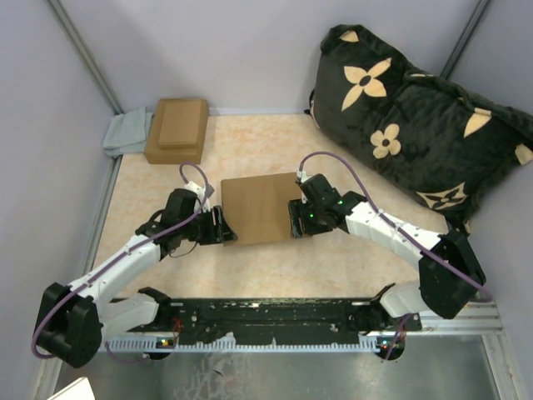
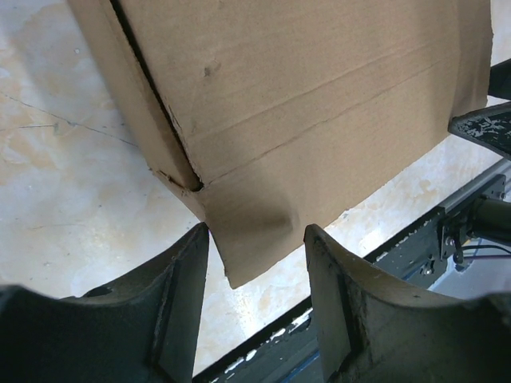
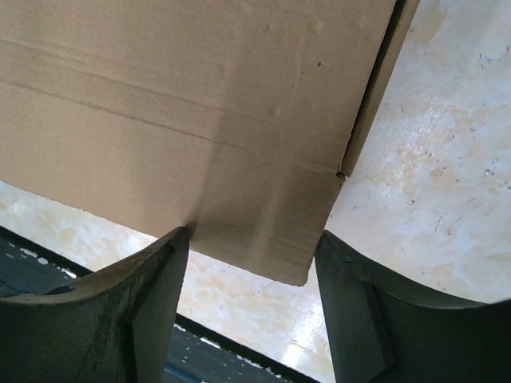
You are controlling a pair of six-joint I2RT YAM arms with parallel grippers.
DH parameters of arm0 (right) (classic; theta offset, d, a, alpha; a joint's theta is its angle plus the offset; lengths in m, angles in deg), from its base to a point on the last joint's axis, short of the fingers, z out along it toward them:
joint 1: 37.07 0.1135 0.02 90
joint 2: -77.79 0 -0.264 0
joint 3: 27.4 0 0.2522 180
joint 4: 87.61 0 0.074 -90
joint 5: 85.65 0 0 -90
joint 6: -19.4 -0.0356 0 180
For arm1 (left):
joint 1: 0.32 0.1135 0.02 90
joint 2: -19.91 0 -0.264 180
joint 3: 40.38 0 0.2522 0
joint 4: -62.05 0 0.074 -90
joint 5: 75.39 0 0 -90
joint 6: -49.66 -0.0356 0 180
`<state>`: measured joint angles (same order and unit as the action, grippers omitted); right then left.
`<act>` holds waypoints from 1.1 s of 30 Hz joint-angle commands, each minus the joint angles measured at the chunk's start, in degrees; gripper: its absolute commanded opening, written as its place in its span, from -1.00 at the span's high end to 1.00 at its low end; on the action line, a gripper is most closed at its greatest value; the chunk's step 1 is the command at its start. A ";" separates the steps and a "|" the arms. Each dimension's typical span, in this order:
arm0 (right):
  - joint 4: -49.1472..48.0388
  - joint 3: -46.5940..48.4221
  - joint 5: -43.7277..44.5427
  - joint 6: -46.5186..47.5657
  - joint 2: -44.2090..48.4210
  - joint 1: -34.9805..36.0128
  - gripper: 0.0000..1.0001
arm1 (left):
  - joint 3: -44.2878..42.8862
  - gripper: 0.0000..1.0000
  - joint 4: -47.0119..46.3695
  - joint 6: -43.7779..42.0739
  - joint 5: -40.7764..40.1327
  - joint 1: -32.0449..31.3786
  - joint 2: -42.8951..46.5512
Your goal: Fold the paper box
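The paper box [image 1: 260, 208] lies flat in the middle of the bench [image 1: 266, 146], between the two arms. It is plain brown and its lid is down. The left claw [image 1: 218, 227] is at the box's left side, by the near corner. The right claw [image 1: 294, 221] is at the box's right side, by the other near corner. From the left wrist you see the box [image 2: 319, 96] from close up, with a dark gap along its side and a flap corner that points down between the claw's [image 2: 255, 231] two fingers. The fingers stand apart, so this claw is released and holds nothing. From the right wrist the box [image 3: 160, 104] fills the top, and its flap edge sits between that claw's [image 3: 254, 239] fingers too. This claw is also released, fingers wide. At the back left are a smaller brown box [image 1: 176, 129] and a grey cloth [image 1: 125, 133] just beside it. A big black pillow [image 1: 416, 125] with pale flowers leans at the back right
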<state>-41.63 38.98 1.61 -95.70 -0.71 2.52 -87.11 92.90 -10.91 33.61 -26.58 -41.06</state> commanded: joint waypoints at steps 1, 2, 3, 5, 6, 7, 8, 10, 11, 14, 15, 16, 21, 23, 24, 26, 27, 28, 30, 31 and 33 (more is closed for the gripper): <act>-3.49 3.35 -3.92 -0.30 2.03 0.51 -0.30 | -0.73 -0.14 -4.13 1.56 5.95 -0.42 0.65; -3.49 3.44 -3.93 -0.36 2.03 0.49 -0.31 | -0.77 -0.14 -4.08 1.49 5.86 -0.40 0.85; -3.49 3.42 -3.94 -0.38 2.03 0.48 -0.31 | -0.90 -0.14 -3.89 1.55 5.82 -0.38 1.05; -3.41 3.47 -3.91 -0.39 2.03 0.49 -0.33 | -1.02 -0.14 -3.49 1.59 5.66 -0.36 1.20; -3.21 3.53 -3.86 -0.39 1.96 0.53 -0.35 | -1.07 -0.14 -3.41 1.59 5.64 -0.30 1.17; -3.10 3.66 -3.81 -0.39 2.02 0.49 -0.36 | -1.04 -0.14 -3.45 1.65 5.75 -0.37 1.20; -2.95 3.78 -3.65 -0.39 2.03 0.45 -0.38 | -0.98 -0.14 -3.46 1.60 5.96 -0.37 1.15; -2.72 4.09 -3.57 -0.19 2.07 0.45 -0.40 | -0.95 -0.14 -3.41 1.62 6.22 -0.32 1.09; -2.52 4.24 -3.44 -0.09 2.04 0.40 -0.40 | -0.93 -0.14 -3.43 1.66 6.22 -0.36 1.10; -1.90 4.79 -3.37 0.01 1.84 0.41 -0.42 | -0.77 -0.14 -3.63 1.52 6.72 -0.28 0.88; -1.76 4.90 -3.43 0.09 1.78 0.41 -0.43 | -0.78 -0.14 -3.55 1.40 7.08 -0.30 0.75; -1.47 4.94 -3.49 0.22 1.69 0.40 -0.44 | -0.86 -0.14 -3.43 1.26 7.27 -0.36 0.76; -0.63 5.21 -4.11 0.82 1.64 0.12 -0.48 | -0.65 -0.14 -2.31 0.56 6.53 -0.33 1.11; -0.45 5.20 -4.54 1.00 1.51 0.05 -0.48 | -0.60 -0.14 -1.94 0.38 6.30 -0.36 0.94; -0.23 5.25 -4.55 1.02 1.51 0.04 -0.48 | -0.60 -0.14 -1.88 0.29 6.38 -0.31 0.92; 0.14 5.26 -4.42 1.10 1.58 0.07 -0.50 | -0.59 -0.14 -1.67 0.20 6.65 -0.36 1.01; 0.36 5.23 -4.16 1.17 1.66 0.05 -0.55 | -0.65 -0.14 -1.51 0.12 6.60 -0.32 1.15; 0.57 5.22 -3.93 1.31 1.68 0.05 -0.57 | -0.69 -0.14 -1.32 0.03 6.43 -0.33 1.25; 0.90 5.13 -3.62 1.53 1.69 0.06 -0.57 | -0.69 -0.14 -0.87 -0.22 5.96 -0.31 1.61; 0.98 5.06 -3.59 1.62 1.64 0.09 -0.57 | -0.69 -0.15 -0.64 -0.31 5.69 -0.34 1.76; 1.20 4.86 -3.67 1.64 1.68 0.05 -0.55 | -0.77 -0.14 -0.28 -0.52 5.24 -0.28 1.82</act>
<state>-38.94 40.84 1.19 -94.65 -0.62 2.17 -87.11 93.25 -10.67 36.85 -26.56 -40.76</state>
